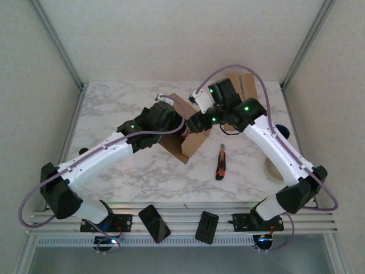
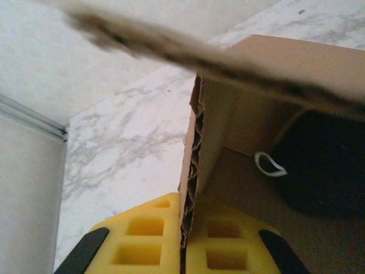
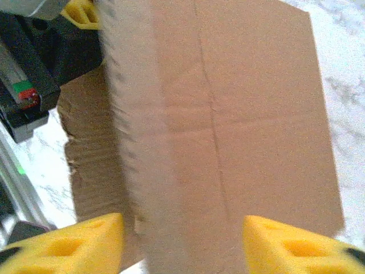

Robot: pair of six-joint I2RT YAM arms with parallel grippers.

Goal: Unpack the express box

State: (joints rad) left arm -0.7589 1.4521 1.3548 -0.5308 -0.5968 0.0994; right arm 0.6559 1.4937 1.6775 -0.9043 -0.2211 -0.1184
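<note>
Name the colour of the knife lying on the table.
Orange-red and black. The knife shows best in the top external view.

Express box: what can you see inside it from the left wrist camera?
Inside the express box sits a dark item with a white loop at its edge. The blurred top flap covers its upper part, so I cannot identify it.
</note>
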